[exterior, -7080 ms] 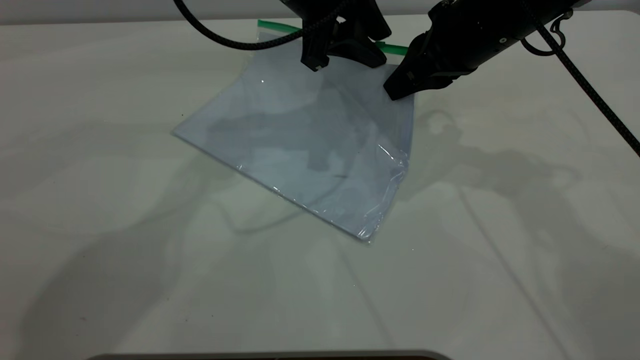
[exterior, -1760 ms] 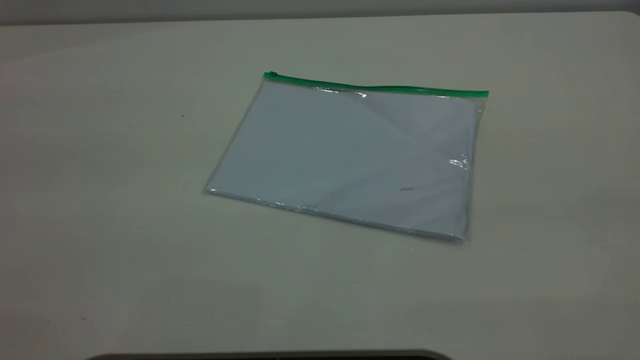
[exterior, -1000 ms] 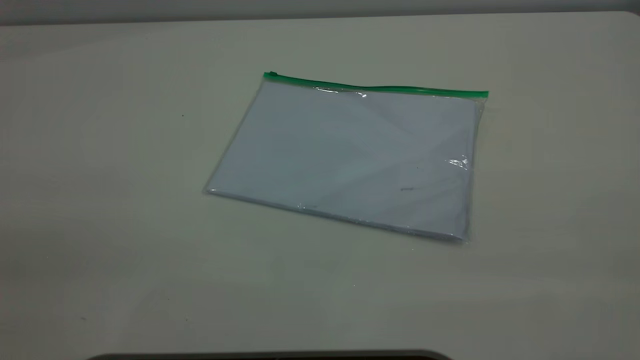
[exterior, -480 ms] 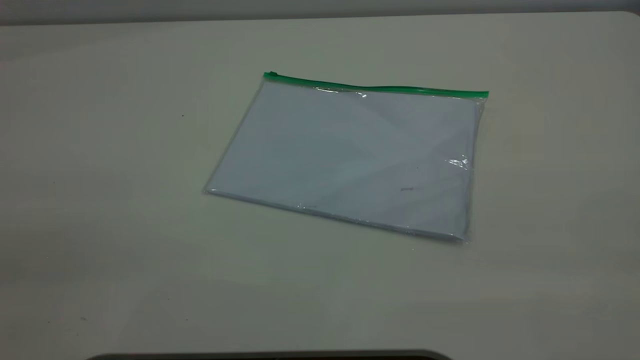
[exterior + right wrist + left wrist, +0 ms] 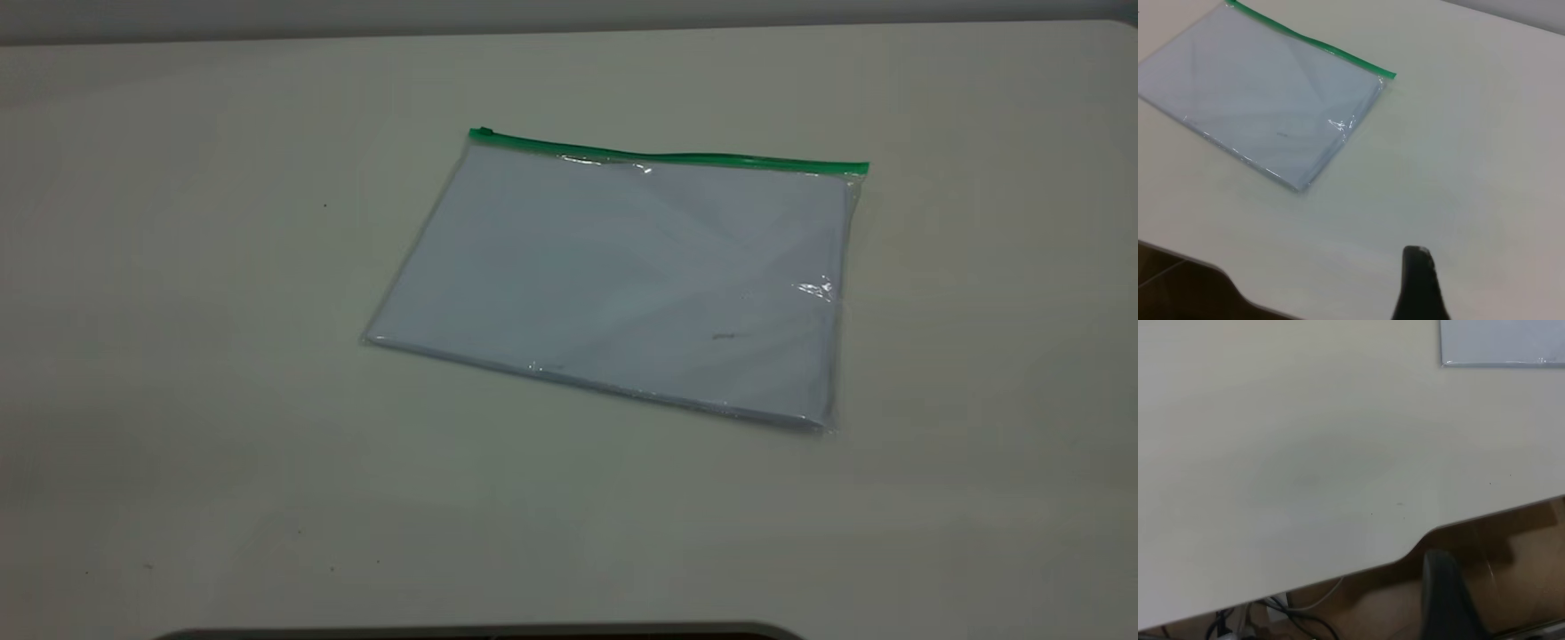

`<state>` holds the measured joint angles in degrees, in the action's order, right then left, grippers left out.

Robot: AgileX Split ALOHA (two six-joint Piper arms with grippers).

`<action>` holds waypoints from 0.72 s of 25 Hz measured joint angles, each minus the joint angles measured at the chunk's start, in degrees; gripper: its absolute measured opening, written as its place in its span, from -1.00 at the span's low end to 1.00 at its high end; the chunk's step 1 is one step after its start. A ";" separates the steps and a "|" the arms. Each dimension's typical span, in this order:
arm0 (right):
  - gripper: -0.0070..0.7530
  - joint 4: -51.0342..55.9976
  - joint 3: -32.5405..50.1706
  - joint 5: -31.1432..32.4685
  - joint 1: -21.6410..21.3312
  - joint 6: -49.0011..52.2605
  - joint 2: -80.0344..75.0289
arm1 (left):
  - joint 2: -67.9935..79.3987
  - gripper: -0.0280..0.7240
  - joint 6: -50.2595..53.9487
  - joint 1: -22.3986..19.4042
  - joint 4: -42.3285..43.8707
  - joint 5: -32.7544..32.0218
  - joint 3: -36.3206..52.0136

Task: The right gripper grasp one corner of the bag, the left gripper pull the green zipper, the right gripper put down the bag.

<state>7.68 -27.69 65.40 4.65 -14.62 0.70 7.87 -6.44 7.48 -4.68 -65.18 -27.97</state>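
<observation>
Clear plastic made up the bag (image 5: 622, 276), and it lay flat on the white table (image 5: 178, 356), a bit toward the far side and the right. White paper sheets sat inside it. The green zipper (image 5: 667, 158) ran along its far edge, with the little slider at the left end.

Only one dark finger of the right gripper (image 5: 1418, 283) showed in its wrist view, well apart from the bag, so I could not tell if its jaws were apart or together. The same went for the left gripper (image 5: 1445, 593), which hung past the table's near edge, also well apart from the bag.

It looked light, thin and bendy, and the plastic was shiny, so it would likely slip. It lay so flat that a finger would find it hard to get under. The best spot to hold looked like the corner (image 5: 855, 169) at the right end of the green strip, where the edge seemed stiffer.

Bare table lay all round the bag, so both arms had lots of room. No table edge was close to it.
</observation>
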 joint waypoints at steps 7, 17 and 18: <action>0.53 0.00 0.00 0.00 0.00 0.00 0.00 | -0.39 0.36 -0.12 -2.50 0.00 0.00 0.00; 0.53 0.00 0.00 -0.07 0.00 0.00 0.00 | -8.36 0.36 -0.12 -8.95 0.16 0.01 0.00; 0.53 0.00 0.00 -0.07 0.00 0.00 0.00 | -8.78 0.36 -0.12 -9.00 0.16 0.01 0.00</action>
<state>7.68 -27.69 65.34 4.65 -14.62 0.70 -0.91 -6.56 -1.53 -4.52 -65.17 -27.97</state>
